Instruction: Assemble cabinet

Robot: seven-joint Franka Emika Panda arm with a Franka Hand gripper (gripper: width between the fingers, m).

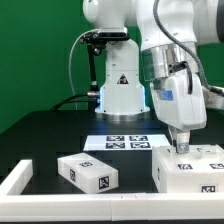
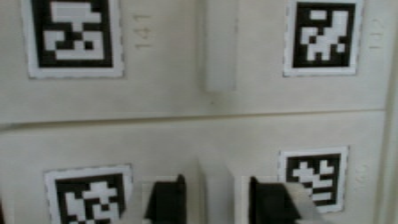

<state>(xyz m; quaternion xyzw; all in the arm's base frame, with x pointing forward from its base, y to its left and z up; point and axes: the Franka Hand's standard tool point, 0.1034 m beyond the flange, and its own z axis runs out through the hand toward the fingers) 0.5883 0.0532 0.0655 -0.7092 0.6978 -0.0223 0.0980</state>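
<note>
The cabinet body (image 1: 190, 168), a large white box with black-and-white tags, lies at the front on the exterior view's right. My gripper (image 1: 183, 146) is straight down on its top. In the wrist view the tagged white surface (image 2: 196, 90) fills the frame. My gripper (image 2: 217, 200) has its dark fingers (image 2: 169, 200) close on either side of a narrow white strip of the body, opening. A smaller white tagged piece (image 1: 87, 172) lies apart on the exterior view's left.
The marker board (image 1: 127, 142) lies flat on the black table behind the parts. The white robot base (image 1: 120, 92) with a triangle sticker stands at the back. A white rail (image 1: 18, 178) runs along the front left edge.
</note>
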